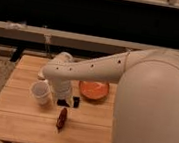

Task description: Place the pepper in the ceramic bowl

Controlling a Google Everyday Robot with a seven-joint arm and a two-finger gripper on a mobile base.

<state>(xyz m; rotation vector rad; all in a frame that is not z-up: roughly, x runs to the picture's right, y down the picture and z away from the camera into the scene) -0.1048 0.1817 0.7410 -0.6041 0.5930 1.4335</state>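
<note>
The pepper (62, 119) is small, slender and dark red-brown. It lies on the wooden table (20, 121), near the front middle. The ceramic bowl (93, 90) is shallow, orange and glossy, at the table's back right, partly behind my arm. My gripper (64, 96) hangs just above and behind the pepper, over the flat black block (73, 102). It holds nothing that I can see.
A white cup (41, 92) stands left of the gripper. The black block lies between the cup and the bowl. My big white arm (149, 100) covers the right side of the view. A dark rail and shelf run behind the table.
</note>
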